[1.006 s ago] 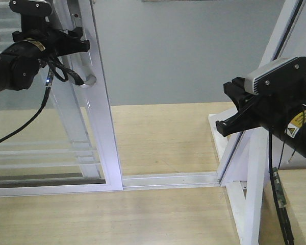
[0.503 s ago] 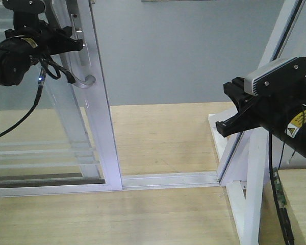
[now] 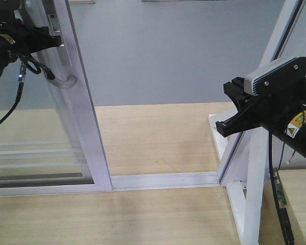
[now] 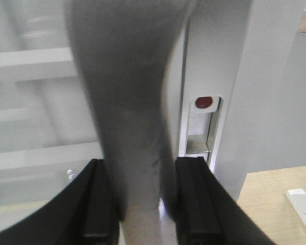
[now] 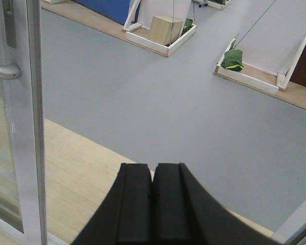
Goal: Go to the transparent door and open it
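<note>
Scene: a doorway seen from the robot's front camera, with pale wooden flooring [image 3: 158,143] in front and a grey floor [image 3: 183,56] beyond the opening.
Transparent door: the transparent door [image 3: 79,112], a tall clear-glass panel in a white frame with thin white horizontal bars low down, stands at the left of the front view, its bottom edge sitting in the white floor track [image 3: 166,179].
Opening: a wide gap lies between the door's leading edge and the slanted white frame post [image 3: 255,168] at the right.
Handle: the curved silver-grey pull handle [image 3: 66,81] sits high on the door frame, below a narrow lock plate [image 4: 201,125] that shows a red dot.
Left gripper: the left gripper [image 4: 140,204] is at the top left of the front view, its two black fingers [image 4: 99,204] clamped on either side of the handle.
Right gripper: the right gripper [image 5: 153,204] hangs at the right, well apart from the door, its black fingers pressed together with nothing between them.
Background: a cardboard box [image 5: 166,28] and a green bundle [image 5: 233,60] lie far off on white-framed wooden bases beyond the grey floor.
</note>
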`<state>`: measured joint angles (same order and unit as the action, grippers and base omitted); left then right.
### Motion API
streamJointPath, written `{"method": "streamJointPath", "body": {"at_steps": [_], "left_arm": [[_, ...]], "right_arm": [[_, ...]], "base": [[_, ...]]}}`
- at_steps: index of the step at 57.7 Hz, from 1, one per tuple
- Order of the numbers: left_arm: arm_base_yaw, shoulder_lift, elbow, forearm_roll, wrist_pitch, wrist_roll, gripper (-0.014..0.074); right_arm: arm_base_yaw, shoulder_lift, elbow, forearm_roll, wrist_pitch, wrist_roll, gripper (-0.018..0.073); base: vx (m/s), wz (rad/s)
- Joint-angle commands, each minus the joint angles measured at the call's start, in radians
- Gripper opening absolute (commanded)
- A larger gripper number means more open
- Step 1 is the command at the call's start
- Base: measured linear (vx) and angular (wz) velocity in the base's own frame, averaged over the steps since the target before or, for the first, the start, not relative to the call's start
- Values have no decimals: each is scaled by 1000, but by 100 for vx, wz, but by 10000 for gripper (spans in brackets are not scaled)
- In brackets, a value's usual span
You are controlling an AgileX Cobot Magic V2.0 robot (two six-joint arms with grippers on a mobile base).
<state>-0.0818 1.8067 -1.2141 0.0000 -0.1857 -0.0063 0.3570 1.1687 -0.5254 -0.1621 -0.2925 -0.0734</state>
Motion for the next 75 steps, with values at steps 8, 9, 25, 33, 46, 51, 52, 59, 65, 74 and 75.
{"method": "streamJointPath", "body": {"at_steps": [8, 9, 25, 33, 46, 51, 52, 59, 65, 74, 75], "left_arm": [[14, -78, -26, 8, 97, 60, -6], [17, -81, -24, 9, 103, 60, -6], [52, -268, 223, 38, 102, 74, -6], [52, -422, 388, 41, 119, 84, -6], [51, -732, 592, 33, 204, 76, -6], [51, -864, 650, 30, 267, 76, -6], [51, -884, 659, 27, 285, 76, -6], [51, -1064, 733, -25, 382, 77, -6], [50, -1248, 798, -115, 486, 101, -6], [50, -1466, 856, -251, 634, 211, -6], [50, -1494, 858, -269, 650, 224, -6]], "right_arm": [[-6, -23, -27, 2, -84, -9, -8], [-6, -23, -27, 2, -83, -9, -8], [-6, -23, -27, 2, -71, -9, -8], [-6, -47, -27, 3, -42, 8, -8], [-6, -217, -27, 3, 137, 52, -6], [-6, -311, -27, 3, 257, 51, -5], [-6, -337, -27, 3, 286, 50, -5], [-6, -500, -24, 3, 458, 49, -5], [-6, -666, 22, 3, 562, 44, -5], [-6, -896, 105, 3, 648, 44, -5], [-6, -923, 111, 3, 660, 44, -5]], "base": [[0, 0], [0, 0], [0, 0], [0, 1], [0, 0], [0, 0], [0, 0], [0, 0], [0, 0], [0, 0], [0, 0]]}}
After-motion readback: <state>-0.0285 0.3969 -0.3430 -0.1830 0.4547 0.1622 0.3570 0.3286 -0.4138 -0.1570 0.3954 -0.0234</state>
